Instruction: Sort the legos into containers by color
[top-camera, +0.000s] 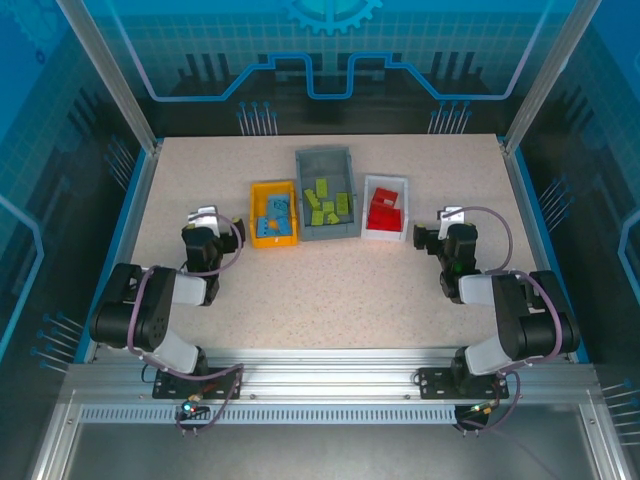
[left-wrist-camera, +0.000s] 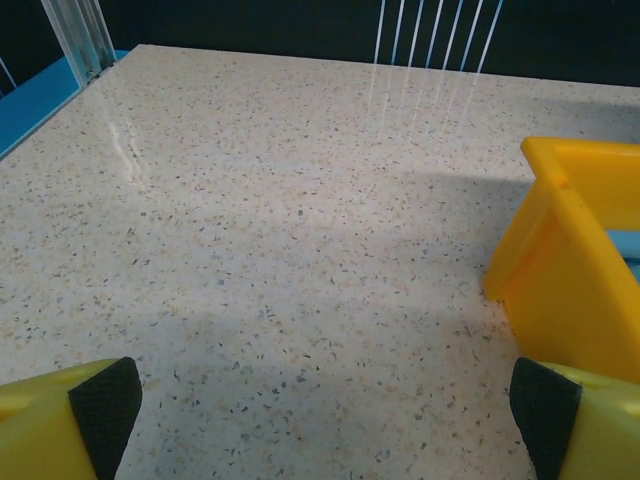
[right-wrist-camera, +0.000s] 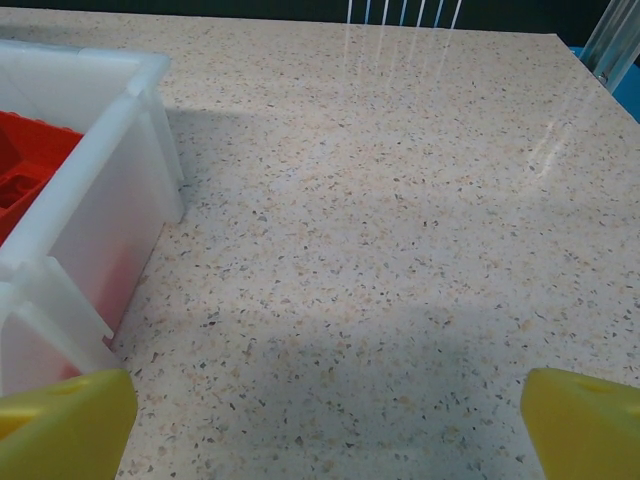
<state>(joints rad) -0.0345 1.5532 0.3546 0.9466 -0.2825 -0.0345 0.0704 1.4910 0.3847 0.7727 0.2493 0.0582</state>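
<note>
The grey bin (top-camera: 325, 155) stands at the middle of the table (top-camera: 330, 290), toward its far side, and it is the largest of the 3 containers. Lime green legos (top-camera: 328, 205) lie scattered inside it, about 7 of them.

Just to the left of the grey bin, almost touching its wall, sits the yellow bin (top-camera: 256, 215). It holds the blue legos (top-camera: 275, 222), heaped toward its near end. Just to the right of the grey bin is the white bin (top-camera: 385, 237), which holds the red legos (top-camera: 384, 212) in a pile.

The left gripper (left-wrist-camera: 325, 405) is to the left of the grey bin, beyond the yellow bin and a little nearer the arm bases. Its fingers are spread wide, and bare speckled table shows between the 2 black pads. In the left wrist view a corner of the yellow bin is close by its right finger, though whether they touch cannot be told.

The right gripper (right-wrist-camera: 325, 420) is to the right of the grey bin, past the white bin, also low over the table. Its yellow fingers are spread wide with bare table between them, and in the right wrist view the white bin's wall stands just beside its left finger.
</note>
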